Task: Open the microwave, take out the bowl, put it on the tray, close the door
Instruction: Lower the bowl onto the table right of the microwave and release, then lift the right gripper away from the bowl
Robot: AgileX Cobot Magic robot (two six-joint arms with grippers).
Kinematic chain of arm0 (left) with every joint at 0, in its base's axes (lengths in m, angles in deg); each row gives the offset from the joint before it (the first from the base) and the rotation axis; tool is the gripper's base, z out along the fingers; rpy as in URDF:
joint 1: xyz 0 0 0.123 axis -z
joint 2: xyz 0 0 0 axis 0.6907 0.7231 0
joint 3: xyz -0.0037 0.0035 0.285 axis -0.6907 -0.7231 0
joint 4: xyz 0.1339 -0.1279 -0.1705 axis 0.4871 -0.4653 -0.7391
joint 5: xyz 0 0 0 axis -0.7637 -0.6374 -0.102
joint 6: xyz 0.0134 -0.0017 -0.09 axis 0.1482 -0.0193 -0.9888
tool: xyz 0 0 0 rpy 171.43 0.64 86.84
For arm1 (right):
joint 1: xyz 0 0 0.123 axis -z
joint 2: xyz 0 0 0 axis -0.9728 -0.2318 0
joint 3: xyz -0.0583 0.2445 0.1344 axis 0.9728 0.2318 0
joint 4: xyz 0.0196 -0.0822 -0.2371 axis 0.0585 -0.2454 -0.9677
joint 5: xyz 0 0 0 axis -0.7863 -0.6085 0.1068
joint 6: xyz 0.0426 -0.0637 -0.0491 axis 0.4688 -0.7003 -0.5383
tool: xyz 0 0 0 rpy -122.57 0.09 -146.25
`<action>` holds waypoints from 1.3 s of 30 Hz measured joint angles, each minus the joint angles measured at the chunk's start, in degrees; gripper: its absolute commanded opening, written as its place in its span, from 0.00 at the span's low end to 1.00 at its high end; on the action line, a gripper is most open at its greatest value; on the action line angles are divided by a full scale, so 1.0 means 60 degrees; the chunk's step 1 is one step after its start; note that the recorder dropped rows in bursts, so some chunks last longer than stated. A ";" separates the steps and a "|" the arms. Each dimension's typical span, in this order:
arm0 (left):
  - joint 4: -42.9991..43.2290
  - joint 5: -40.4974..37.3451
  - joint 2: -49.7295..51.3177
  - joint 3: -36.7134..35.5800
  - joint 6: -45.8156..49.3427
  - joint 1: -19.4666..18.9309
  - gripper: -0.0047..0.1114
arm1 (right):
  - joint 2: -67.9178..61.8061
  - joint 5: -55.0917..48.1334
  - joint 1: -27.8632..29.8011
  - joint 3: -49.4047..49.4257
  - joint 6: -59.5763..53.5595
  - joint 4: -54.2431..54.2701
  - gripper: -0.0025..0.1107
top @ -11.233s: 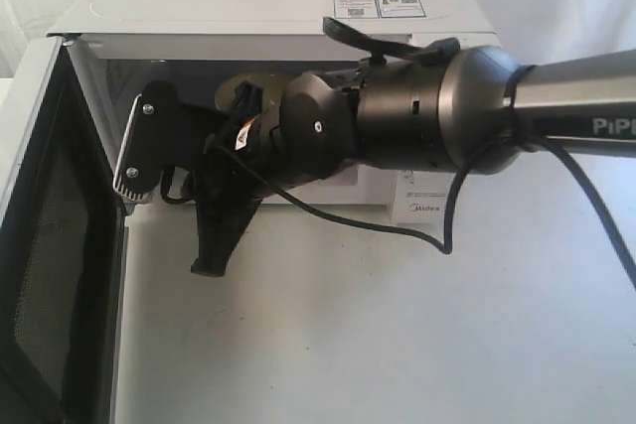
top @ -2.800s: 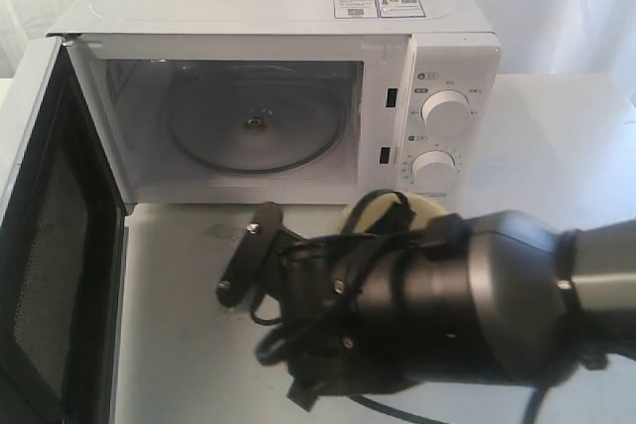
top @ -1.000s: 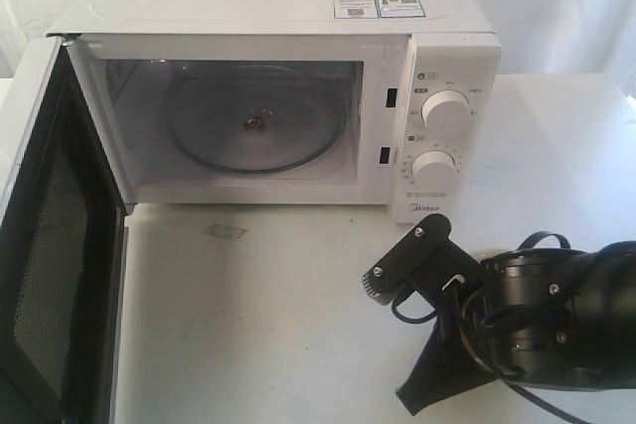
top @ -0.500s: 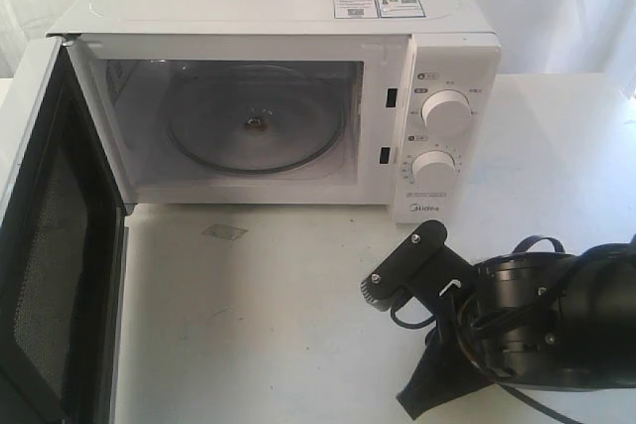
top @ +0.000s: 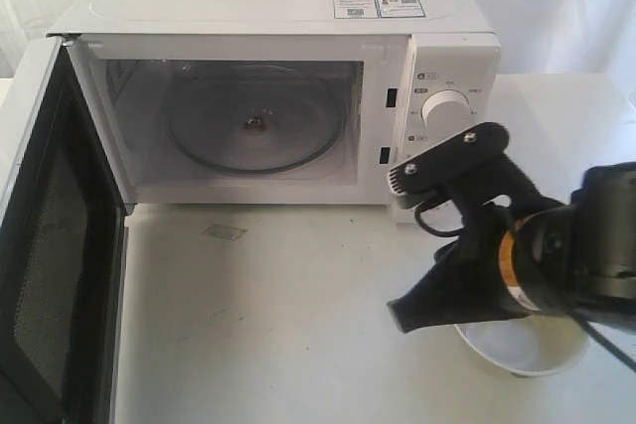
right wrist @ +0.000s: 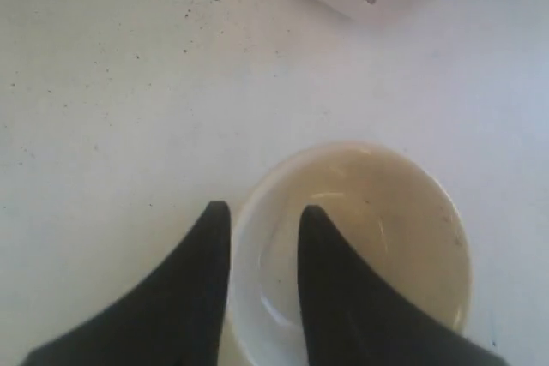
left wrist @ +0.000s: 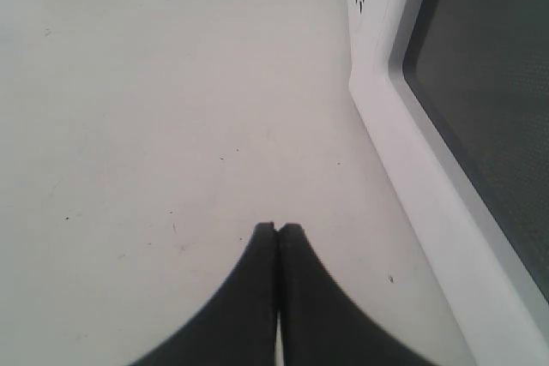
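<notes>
Bowl (top: 517, 350) sits out on the table (top: 278, 325); right claw (right wrist: 263, 207) parted over its rim, gripping nothing; next, I'd reckon, swing the door (top: 40, 245) shut

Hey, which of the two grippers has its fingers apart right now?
The right gripper: its fingers stand apart, and the rim of the bowl shows in the gap between them. The left gripper has its fingers pressed together.

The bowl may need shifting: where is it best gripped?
Pinch the bowl by its rim from above, one finger inside, one outside. It sits upright, mouth up, with a thin rim and a body likely too wide to span. The right gripper hangs over that rim, jaws open.
</notes>
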 measured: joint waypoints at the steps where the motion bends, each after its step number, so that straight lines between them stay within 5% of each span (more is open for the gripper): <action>1: 0.0000 0.0000 0.0000 0.0000 0.0000 0.0000 0.04 | 0.0282 -0.0303 0.0000 0.0000 -0.0149 0.0236 0.02; 11: 0.0000 0.0000 0.0000 0.0000 0.0000 0.0000 0.04 | 0.3928 -0.1611 0.0000 -0.0007 -0.3427 0.3559 0.02; 18: 0.0000 0.0000 0.0000 0.0000 0.0000 0.0000 0.04 | 0.5680 -0.1101 0.0000 -0.0007 -0.4325 0.3984 0.02; 39: 0.0000 0.0000 0.0000 0.0000 0.0000 0.0000 0.04 | 0.5859 0.0974 0.0000 0.0029 -0.4459 0.5062 0.02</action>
